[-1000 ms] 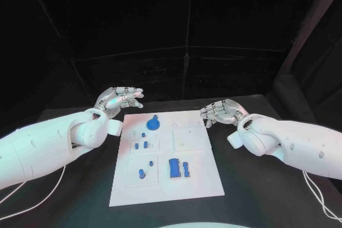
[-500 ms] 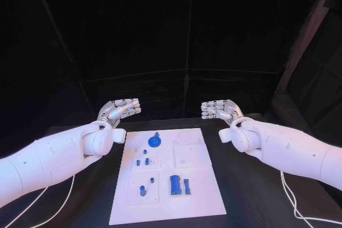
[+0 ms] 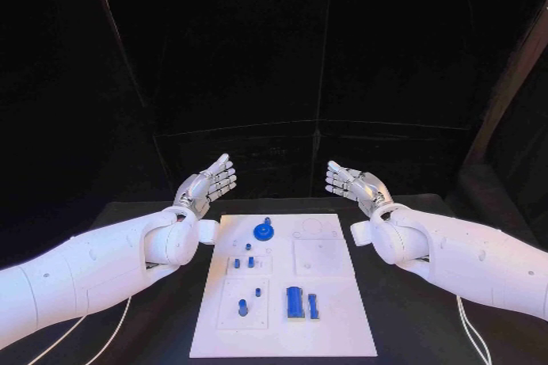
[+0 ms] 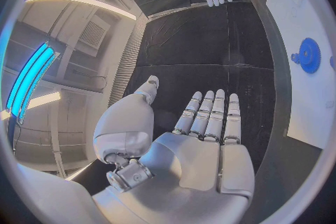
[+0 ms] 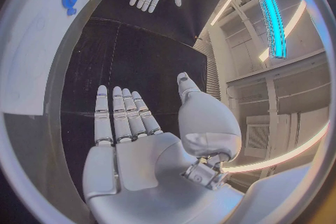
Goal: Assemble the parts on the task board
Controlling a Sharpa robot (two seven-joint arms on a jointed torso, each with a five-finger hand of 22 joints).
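Black table (image 3: 434, 302), dark backdrop. One white task board (image 3: 343, 302) lower centre, eight blue parts (image 3: 294, 301). Left hand (image 3: 208, 184), right hand (image 3: 354, 185): fingers spread, holding nothing.

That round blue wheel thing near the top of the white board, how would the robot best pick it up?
Probably from straight above, fingers pinching the outer rim of the blue gear. It lies flat on the task board, and its sides are free to reach. The left hand and right hand hover open, equally near.
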